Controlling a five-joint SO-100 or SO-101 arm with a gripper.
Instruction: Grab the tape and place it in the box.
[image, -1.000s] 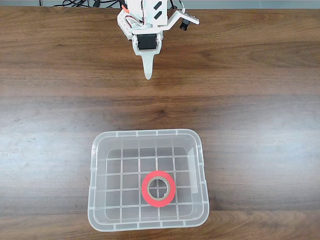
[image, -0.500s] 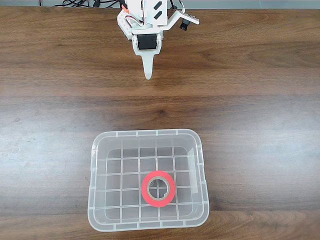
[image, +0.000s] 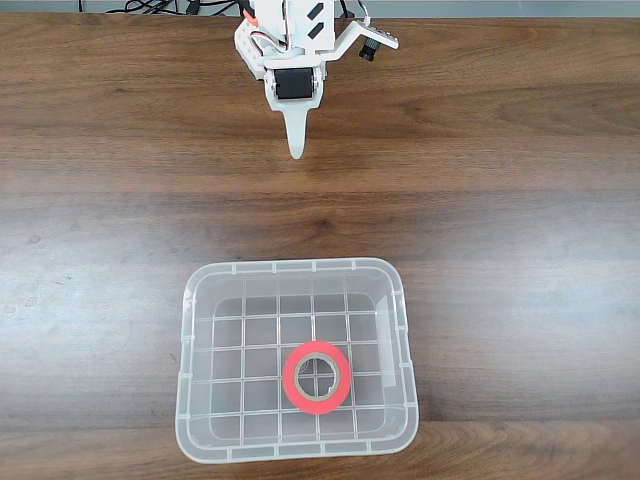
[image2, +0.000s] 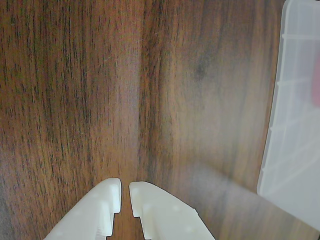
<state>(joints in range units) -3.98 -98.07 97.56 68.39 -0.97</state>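
The red-orange tape (image: 316, 377) lies flat on the grid bottom of the clear plastic box (image: 190, 330), right of its centre in the fixed view. My white gripper (image: 295, 150) is drawn back near the table's far edge, well away from the box, pointing toward it. In the wrist view the gripper (image2: 125, 192) is shut, its fingertips nearly touching with nothing between them, above bare wood. The box (image2: 292, 130) enters that view at the right edge, with a blurred red patch of tape (image2: 316, 87) inside.
The brown wooden table (image: 500, 230) stretches wide on both sides of the box. Black cables (image: 160, 6) run along the far edge behind the arm's base.
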